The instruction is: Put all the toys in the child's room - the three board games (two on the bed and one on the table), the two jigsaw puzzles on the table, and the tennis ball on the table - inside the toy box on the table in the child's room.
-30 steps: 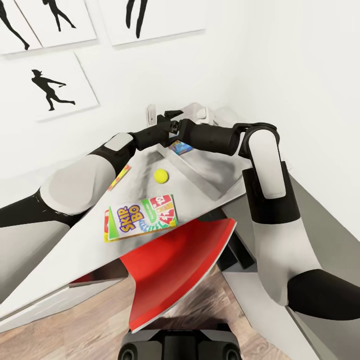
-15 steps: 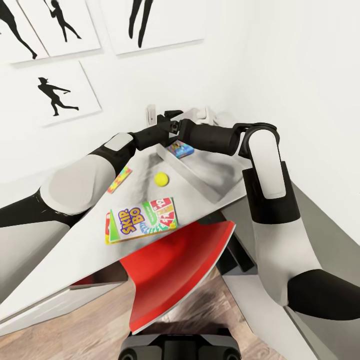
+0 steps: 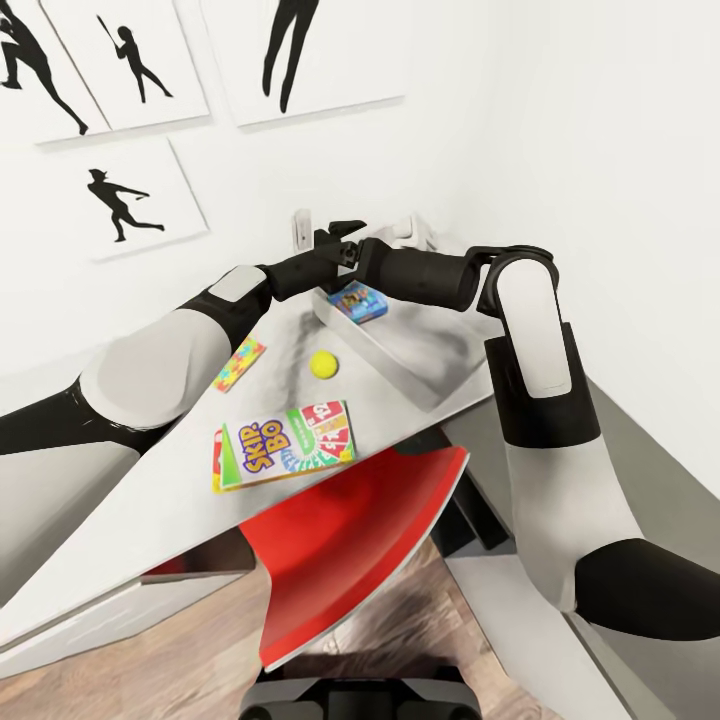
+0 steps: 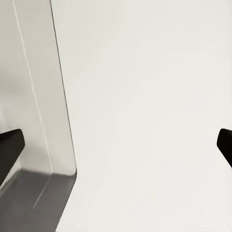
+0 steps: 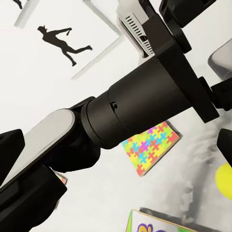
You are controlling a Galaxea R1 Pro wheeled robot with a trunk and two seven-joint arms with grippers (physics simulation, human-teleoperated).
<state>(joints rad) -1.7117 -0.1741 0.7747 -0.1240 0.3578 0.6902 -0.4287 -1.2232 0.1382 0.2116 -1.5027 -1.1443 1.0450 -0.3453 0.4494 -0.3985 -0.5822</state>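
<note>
Both arms cross at frame centre above the toy box (image 3: 425, 375); left claw (image 4: 116, 145) spread wide and empty, right claw (image 5: 116, 150) seemingly likewise. Uncross before reaching for the tennis ball (image 3: 322, 364) on the counter (image 3: 150, 500).

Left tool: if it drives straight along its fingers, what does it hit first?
Most likely the white wall, which lies dead ahead between the open left tool fingers. The toy box rim sits off to one side. Depth is unclear.
</note>
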